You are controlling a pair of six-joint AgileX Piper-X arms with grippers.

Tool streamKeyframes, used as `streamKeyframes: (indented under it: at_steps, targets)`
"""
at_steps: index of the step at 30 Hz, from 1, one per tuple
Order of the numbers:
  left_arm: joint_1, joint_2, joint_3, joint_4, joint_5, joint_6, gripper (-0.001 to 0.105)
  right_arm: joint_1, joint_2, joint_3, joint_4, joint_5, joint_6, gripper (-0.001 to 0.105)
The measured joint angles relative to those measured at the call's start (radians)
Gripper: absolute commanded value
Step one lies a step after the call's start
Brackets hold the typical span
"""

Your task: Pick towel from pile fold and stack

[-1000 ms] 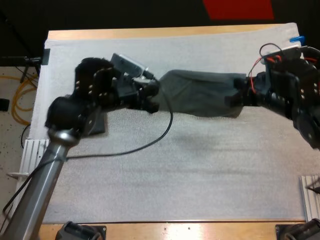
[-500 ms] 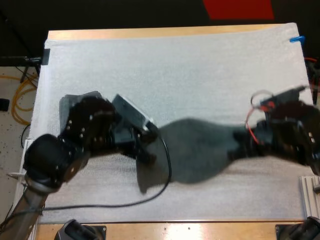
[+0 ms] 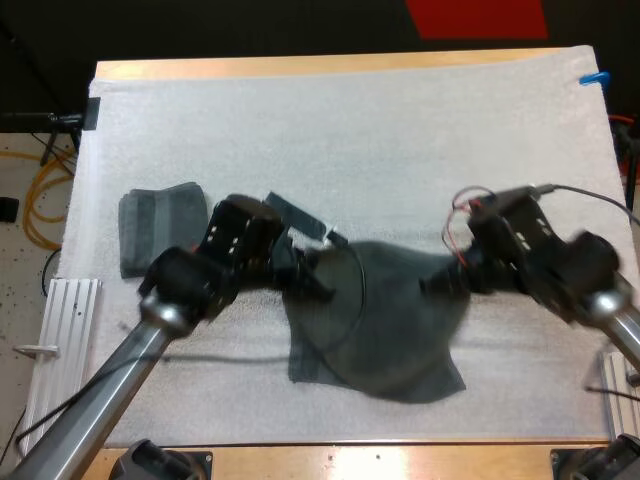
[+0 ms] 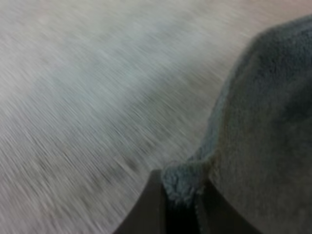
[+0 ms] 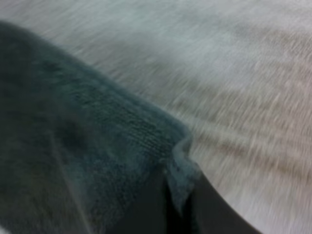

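My left pincer [image 3: 318, 282] is clamped on one corner of the towel [image 3: 385, 335] and my right pincer [image 3: 438, 285] on the other, with the terry edge pinched between each pair of fingers. The cloth spans the two pincers and spills from them onto the white mat [image 3: 350, 150]. A folded towel [image 3: 160, 228] lies well outside the left pincer. I'd hold both pincers level with the edge taut, lay the cloth down evenly without wrinkles, and release only once it is flat.
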Motion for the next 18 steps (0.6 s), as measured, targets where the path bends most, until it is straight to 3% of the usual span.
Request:
streamKeyframes:
  at_steps: [8, 18]
  targets:
    - [0.123, 0.257, 0.016, -0.297, 0.053, 0.043, 0.0, -0.13, 0.265, 0.019, -0.402, 0.0, -0.08, 0.0]
    - [0.228, 0.465, 0.016, -0.508, 0.115, 0.049, 0.0, -0.169, 0.443, 0.019, -0.616, 0.021, -0.086, 0.0]
